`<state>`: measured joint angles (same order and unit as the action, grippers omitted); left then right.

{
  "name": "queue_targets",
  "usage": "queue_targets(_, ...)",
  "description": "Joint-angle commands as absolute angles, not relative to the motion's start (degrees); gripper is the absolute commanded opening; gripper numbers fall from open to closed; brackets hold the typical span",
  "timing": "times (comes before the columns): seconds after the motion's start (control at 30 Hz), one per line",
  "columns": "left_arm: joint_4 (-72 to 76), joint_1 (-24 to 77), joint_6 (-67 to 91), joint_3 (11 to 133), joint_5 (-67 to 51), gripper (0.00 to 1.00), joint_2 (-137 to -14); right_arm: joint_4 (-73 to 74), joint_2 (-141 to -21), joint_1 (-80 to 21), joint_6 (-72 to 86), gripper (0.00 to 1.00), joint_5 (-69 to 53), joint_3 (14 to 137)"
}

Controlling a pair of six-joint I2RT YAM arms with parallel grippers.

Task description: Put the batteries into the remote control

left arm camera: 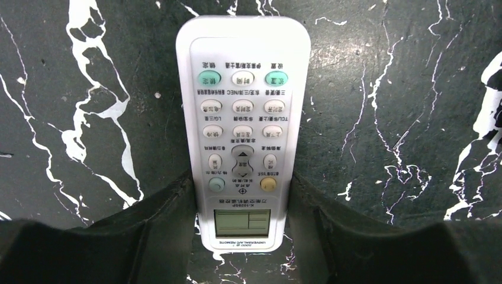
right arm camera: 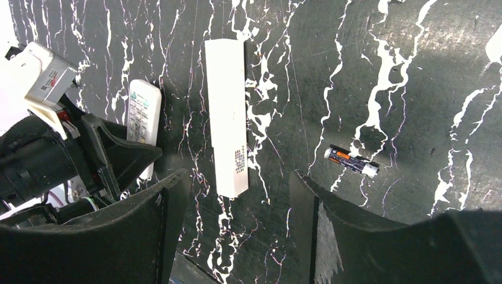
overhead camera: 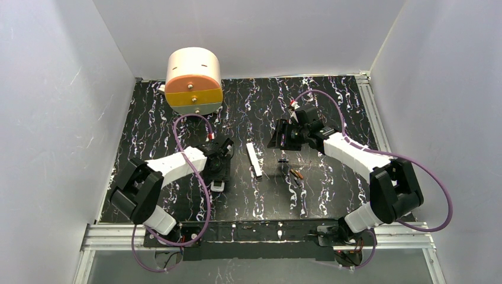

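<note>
remote control (left arm camera: 243, 118): is lying face up on the black marbled table (overhead camera: 260, 201), at about 8 o'clock from the table's middle; in the top view only its near end is showing from under the left arm
left gripper (left arm camera: 241, 180): is reaching down over the remote control, with its black fingers (left arm camera: 148, 236) pressing on both long edges at the display end and no gap showing on either side
right gripper (right arm camera: 237, 177): is hanging above the table at about 2 to 3 o'clock from the middle, with its fingers spread wide and holding nothing
white bar (overhead camera: 254, 160): is lying flat between the remote control and the batteries, running roughly 12 to 6 o'clock; in the right wrist view one end is seen through the gap between the right gripper's fingers
darker battery (right arm camera: 351, 161): is lying on the table at 3 o'clock of the white bar, near it but apart
orange battery (overhead camera: 296, 174): is lying at 4 o'clock of the darker battery, close by and not touching
round drum (overhead camera: 193, 81): is standing at 11 o'clock by the far wall, well apart from the rest
</note>
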<state>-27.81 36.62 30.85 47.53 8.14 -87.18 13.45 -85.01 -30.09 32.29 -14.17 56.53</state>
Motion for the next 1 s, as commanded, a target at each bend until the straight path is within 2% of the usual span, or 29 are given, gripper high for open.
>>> queue_targets(0.0,-28.2,36.8,27.7,48.7,4.3,0.20,-87.0,12.8,-84.0,-30.3,32.6,0.70,-13.5,59.3)
queue_targets(0.2,-32.7,33.2,17.4,57.6,-13.5,0.18,-81.9,7.8,-83.8,-30.3,35.1,0.71,-19.8,59.4)
queue_targets(0.33,-32.3,26.0,16.6,60.3,-30.3,0.18,-77.7,-2.6,-83.4,-30.4,42.7,0.75,-26.6,56.5)
queue_targets(0.57,-30.5,20.5,19.5,64.7,-54.3,0.20,-77.4,-28.5,-81.7,-31.4,60.2,0.94,-31.6,50.2)
queue_targets(0.77,-24.1,19.1,27.3,65.9,-64.0,0.23,-78.0,-38.5,-81.3,-34.1,67.2,0.98,-30.5,49.1)
queue_targets(0.97,-13.4,18.9,38.6,63.8,-68.1,0.25,-77.7,-42.8,-81.9,-34.8,70.6,0.99,-30.7,47.9)
